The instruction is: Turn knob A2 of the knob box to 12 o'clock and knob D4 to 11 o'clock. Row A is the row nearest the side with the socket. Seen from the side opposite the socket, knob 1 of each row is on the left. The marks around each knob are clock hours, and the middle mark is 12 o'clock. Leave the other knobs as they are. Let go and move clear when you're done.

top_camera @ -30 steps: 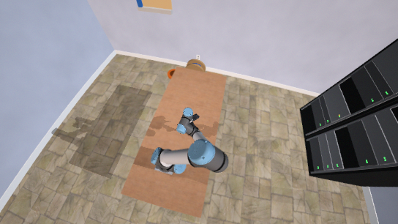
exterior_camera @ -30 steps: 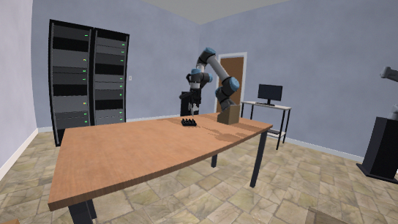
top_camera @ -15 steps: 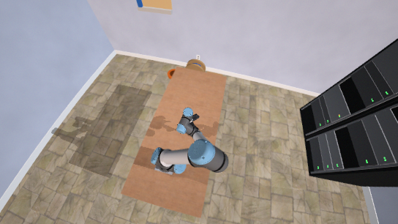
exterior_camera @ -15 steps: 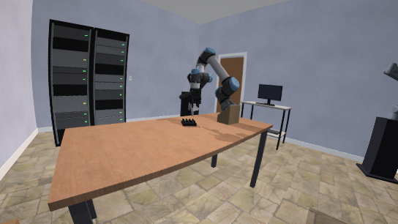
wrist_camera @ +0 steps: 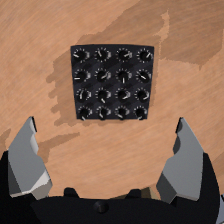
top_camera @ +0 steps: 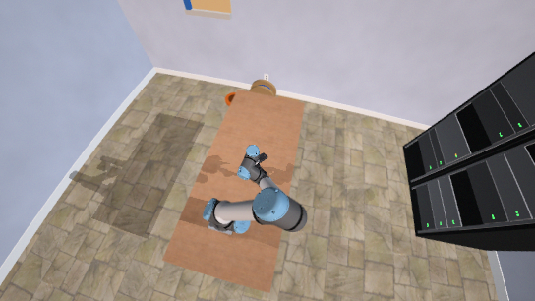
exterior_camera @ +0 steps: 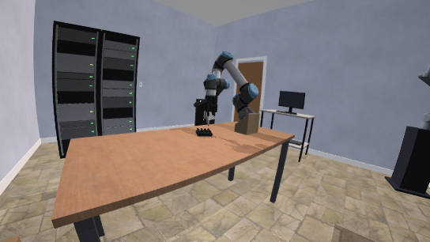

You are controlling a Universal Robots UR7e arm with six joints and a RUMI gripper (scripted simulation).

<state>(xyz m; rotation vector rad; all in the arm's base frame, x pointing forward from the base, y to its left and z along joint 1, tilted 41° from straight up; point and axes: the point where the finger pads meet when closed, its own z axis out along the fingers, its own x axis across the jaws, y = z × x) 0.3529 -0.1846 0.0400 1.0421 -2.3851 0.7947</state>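
The knob box is a flat black square with four rows of four small knobs, each with a white pointer line. It lies on the wooden table, in the upper middle of the wrist view. In the exterior view it shows as a small dark block on the table's far part. My gripper hangs above the box with both grey fingers spread wide and nothing between them. In the exterior view the gripper is a short way above the box. The socket side of the box is not plain to me.
The arm's base stands on a brown block at the table's far right. Server racks stand by the wall behind the table. A small desk with a monitor is at the back right.
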